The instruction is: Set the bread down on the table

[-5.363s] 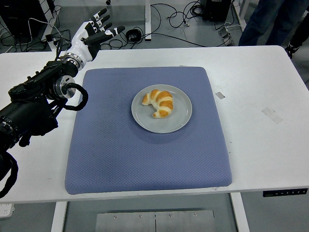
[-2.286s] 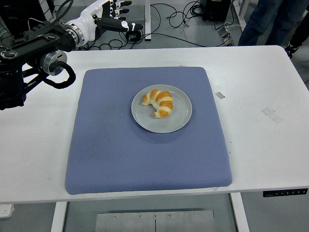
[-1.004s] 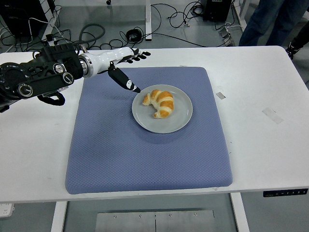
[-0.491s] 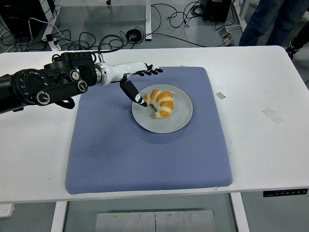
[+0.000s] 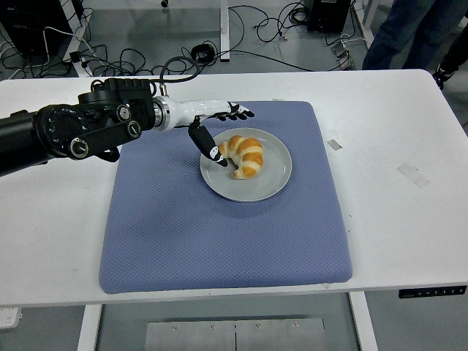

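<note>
Now the left hand (image 5: 213, 126) has its fingers (image 5: 238, 112) spread wide, thumb touching the bread (image 5: 242, 154).

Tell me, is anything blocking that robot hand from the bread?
Nothing visible does. The left hand is open, its thumb tip beside the golden crescent-shaped bread roll on the round grey plate.

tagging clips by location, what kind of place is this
Probably a robotics lab or test room: a white table with a blue mat staged with bread on a plate, and loose cables on the floor behind.
</note>
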Motion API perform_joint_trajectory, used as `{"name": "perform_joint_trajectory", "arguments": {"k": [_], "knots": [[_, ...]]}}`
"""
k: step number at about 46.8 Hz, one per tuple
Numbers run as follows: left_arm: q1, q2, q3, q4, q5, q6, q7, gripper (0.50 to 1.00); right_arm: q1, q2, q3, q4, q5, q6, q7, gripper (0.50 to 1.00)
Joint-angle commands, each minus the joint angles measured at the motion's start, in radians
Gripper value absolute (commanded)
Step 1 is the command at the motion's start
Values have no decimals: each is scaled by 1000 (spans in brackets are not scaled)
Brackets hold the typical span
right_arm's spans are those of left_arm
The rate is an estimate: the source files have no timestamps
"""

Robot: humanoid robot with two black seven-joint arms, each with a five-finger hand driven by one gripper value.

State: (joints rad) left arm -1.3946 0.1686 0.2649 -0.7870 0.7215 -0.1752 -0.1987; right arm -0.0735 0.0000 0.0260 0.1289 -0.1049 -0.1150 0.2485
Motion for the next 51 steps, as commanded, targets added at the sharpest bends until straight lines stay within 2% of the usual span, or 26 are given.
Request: {"name": "perform_joint_trajectory", "arguments": {"k": [1, 15, 51], "knots": [[3, -17, -1, 23, 1, -7, -8, 978, 0, 0, 0, 0, 1, 0, 0, 1000], [5, -43, 0, 49, 9, -23, -18, 978, 0, 0, 0, 0, 1, 0, 0, 1000], [29, -40, 0, 58, 13, -35, -21, 978, 0, 0, 0, 0, 1, 0, 0, 1000]]}}
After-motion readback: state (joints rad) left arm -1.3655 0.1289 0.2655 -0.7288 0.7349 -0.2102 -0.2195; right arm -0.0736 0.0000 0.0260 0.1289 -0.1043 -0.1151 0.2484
